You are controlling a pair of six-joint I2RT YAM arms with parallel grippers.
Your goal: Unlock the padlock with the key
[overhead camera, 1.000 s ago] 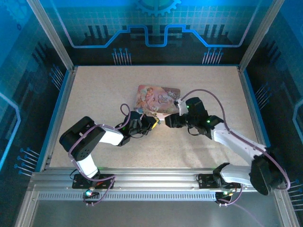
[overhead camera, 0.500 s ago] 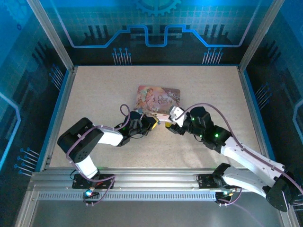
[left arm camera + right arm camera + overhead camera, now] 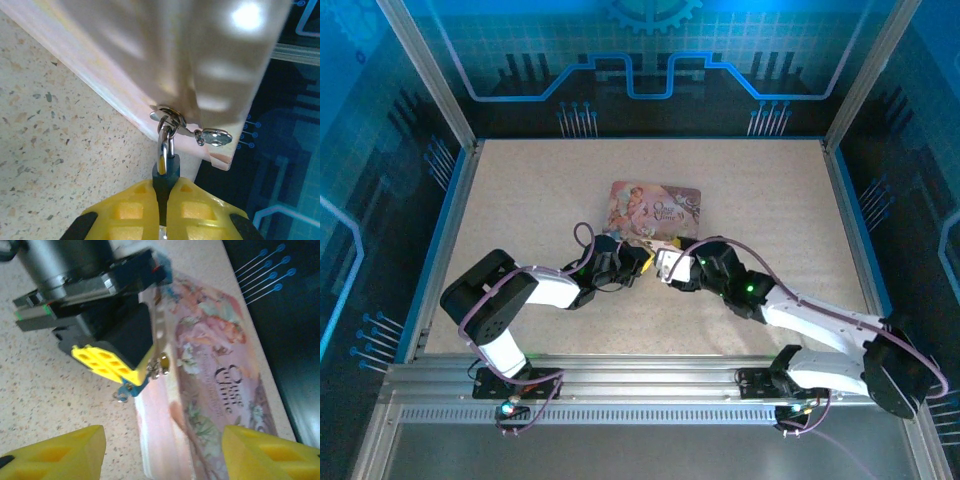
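Top view: one pink illustrated rectangular tin box (image 3: 655, 205) on the speckled bench (image 3: 520, 200); left wrist view: left end effector (image 3: 165, 195) pinches, between two ribbed yellow pads (image 3: 135, 210), one blue-teal padlock (image 3: 166, 171), silvery shackle (image 3: 164, 142) through the tin's hasp (image 3: 167, 114); right wrist view: right end effector (image 3: 162, 450) spread wide.

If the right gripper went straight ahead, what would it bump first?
Probably the pink box, at its near edge, close beside the padlock that the left gripper holds. Depth is hard to judge.
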